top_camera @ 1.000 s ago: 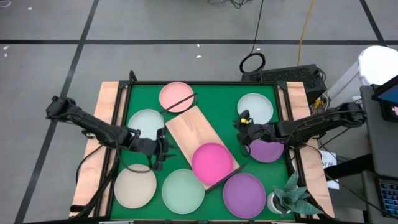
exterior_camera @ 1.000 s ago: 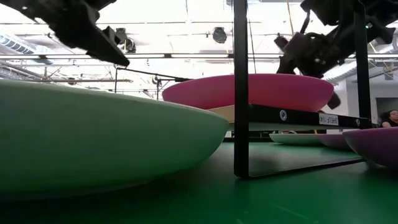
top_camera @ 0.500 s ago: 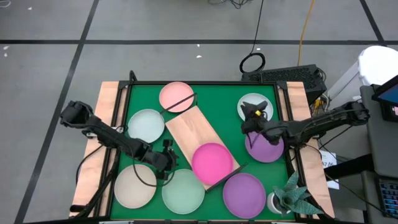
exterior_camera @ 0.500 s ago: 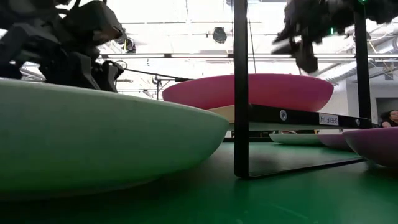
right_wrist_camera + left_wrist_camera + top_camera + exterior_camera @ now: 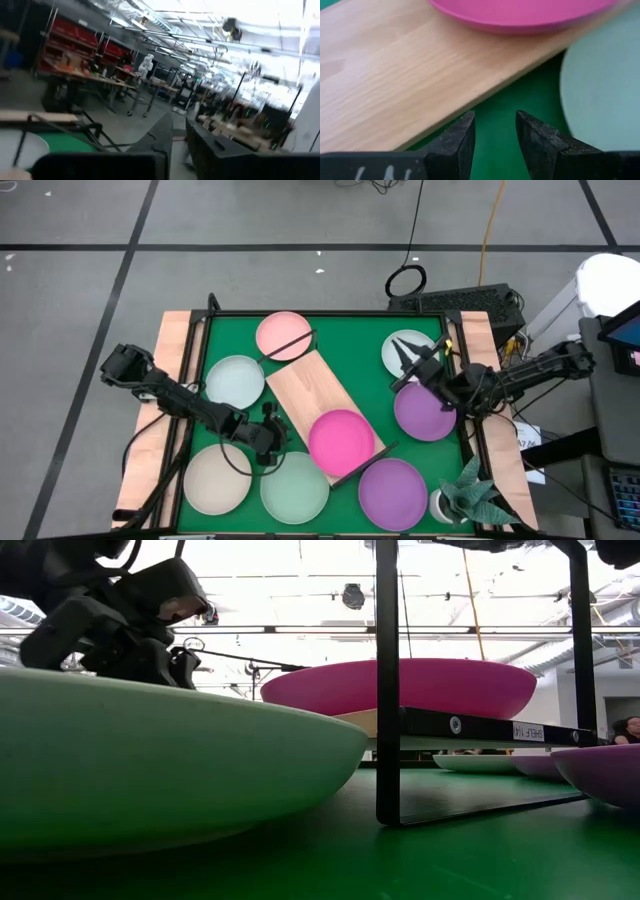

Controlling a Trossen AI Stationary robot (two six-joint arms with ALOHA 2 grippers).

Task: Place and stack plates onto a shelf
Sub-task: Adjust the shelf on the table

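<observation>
The mint green plate [image 5: 295, 487] sits at 6 o'clock, just off the shelf [image 5: 322, 415]. It's probably light, stiff and slick, so pinch the rim. Left gripper [image 5: 495, 132] hovers beside it, fingers apart (holding nothing). Right gripper [image 5: 408, 355] at 2 o'clock; can't tell.

salmon plate [image 5: 284, 335]: its near edge lies under the shelf's black wire frame [image 5: 288, 345], part hidden.
mint plate [image 5: 150, 765]: fills the low view's left, cut off by that edge; blurred.
purple plate [image 5: 608, 772]: cut off by the low view's right edge.
left gripper [image 5: 268, 446]: from above, its fingers merge with the dark arm.
right gripper [image 5: 408, 358]: over the far-right pale plate [image 5: 400, 352], covering part; finger gap perhaps narrow, too small to judge.
right wrist view: blurred room, bench barely seen.
</observation>
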